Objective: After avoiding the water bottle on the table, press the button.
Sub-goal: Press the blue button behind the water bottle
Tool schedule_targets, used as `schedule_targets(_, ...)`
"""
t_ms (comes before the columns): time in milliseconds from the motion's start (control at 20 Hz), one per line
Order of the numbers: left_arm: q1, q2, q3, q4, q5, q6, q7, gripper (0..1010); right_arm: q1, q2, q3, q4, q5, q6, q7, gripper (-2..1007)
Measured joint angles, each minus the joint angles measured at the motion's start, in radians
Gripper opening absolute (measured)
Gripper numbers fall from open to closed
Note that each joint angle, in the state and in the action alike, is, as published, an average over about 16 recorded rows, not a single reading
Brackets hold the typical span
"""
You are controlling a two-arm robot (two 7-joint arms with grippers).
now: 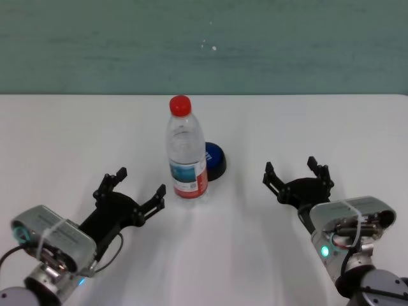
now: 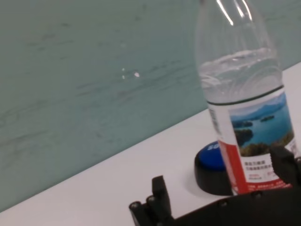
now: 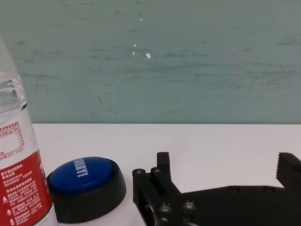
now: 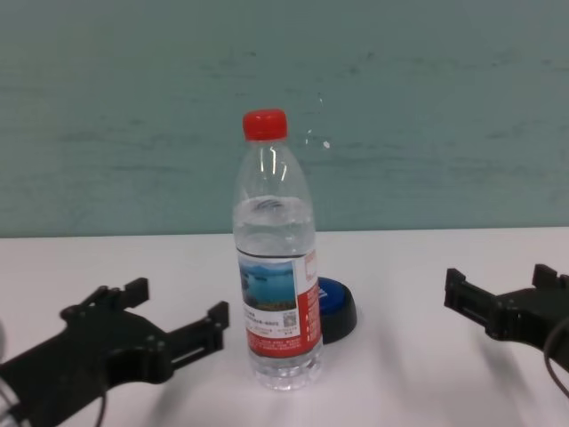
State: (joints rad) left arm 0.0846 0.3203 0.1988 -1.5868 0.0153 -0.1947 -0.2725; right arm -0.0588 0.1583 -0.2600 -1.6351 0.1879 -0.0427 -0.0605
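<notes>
Grippers frame your scene: the left gripper (image 1: 131, 187) at 8 o'clock, fingers spread wide and empty. The water bottle (image 1: 186, 150) stands centre, landscape label unreadable; the button (image 1: 214, 160) sits just behind at its 2 o'clock, white lettering illegible. The right gripper (image 1: 298, 172) gapes empty at 4 o'clock. White table (image 1: 64, 134), teal wall (image 1: 95, 38).

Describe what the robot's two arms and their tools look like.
Both arms end in silver-grey wrist housings with small teal lights and thin black cables. The left tool and right tool are matte black, each with two flat fingers ending in blocky, ridged tips, fixed with visible screws. A pale band wraps each wrist housing.
</notes>
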Motion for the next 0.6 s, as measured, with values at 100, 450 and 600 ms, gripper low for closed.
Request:
schedule_targets(100,-0.012,-0.006,0.009,0.010,0.005,0.002,0.003,1000,0.000,0.000,0.000,0.000,0.000,0.000,0.000,1004)
schedule_targets(450,-0.030,-0.015,0.031,0.025,0.021,0.006,0.011,1000,0.000,0.000,0.000,0.000,0.000,0.000,0.000,1004)
schedule_targets(600,-0.033,-0.016,0.035,0.027,0.025,0.007,0.013,1000,0.000,0.000,0.000,0.000,0.000,0.000,0.000,1004)
